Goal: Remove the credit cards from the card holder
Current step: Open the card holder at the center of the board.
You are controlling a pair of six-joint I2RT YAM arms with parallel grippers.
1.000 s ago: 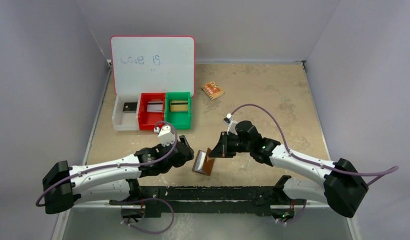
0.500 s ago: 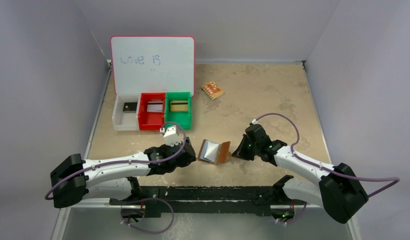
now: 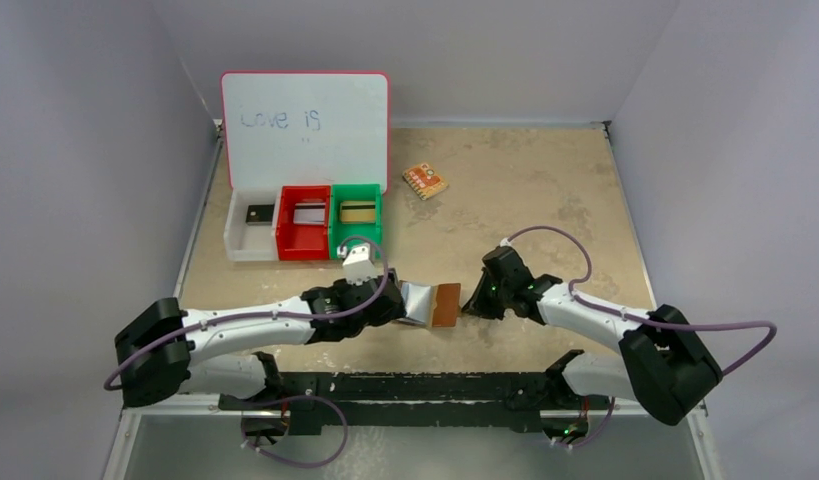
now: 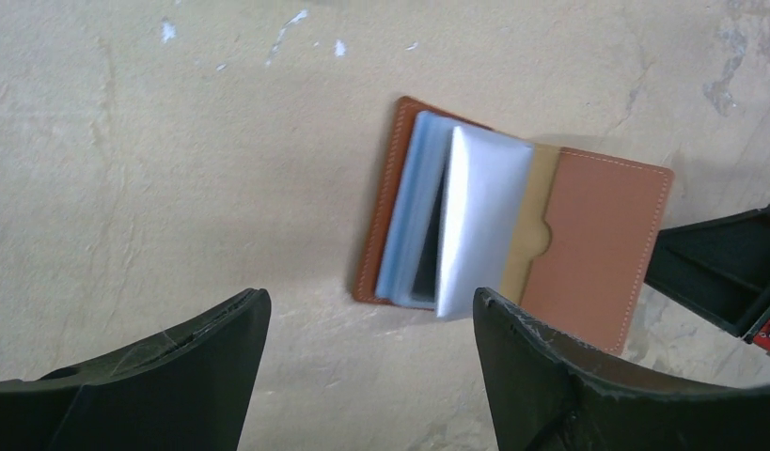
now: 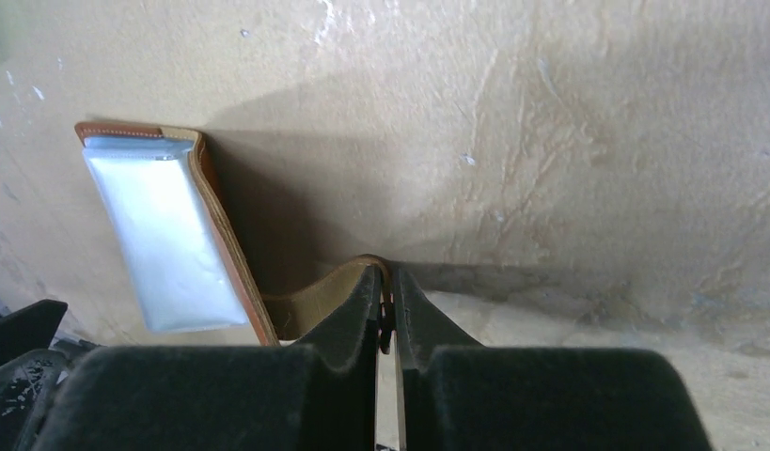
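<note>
The brown card holder [image 3: 446,304] lies open on the table, its pale clear pockets [image 4: 479,221] fanned up. A dark sliver [image 4: 428,268] shows between the pockets. My right gripper [image 5: 385,274] is shut on the holder's snap tab at its right edge, also seen in the top view [image 3: 473,303]. My left gripper [image 4: 369,310] is open, its fingers just short of the holder's near-left corner, nothing between them. Three credit cards lie in the bins: a dark one [image 3: 258,213], a silvery one [image 3: 307,214] and a gold one [image 3: 357,212].
A white bin [image 3: 240,238], a red bin [image 3: 285,232] and a green bin [image 3: 373,230] stand in a row at the back left under a whiteboard [image 3: 305,125]. An orange patterned packet [image 3: 425,180] lies behind the middle. The arms' black base rail [image 3: 415,385] runs along the near edge.
The holder went from half-open to lying open. My right gripper drew right with the tab. My left gripper followed to the right and opened a little wider.
</note>
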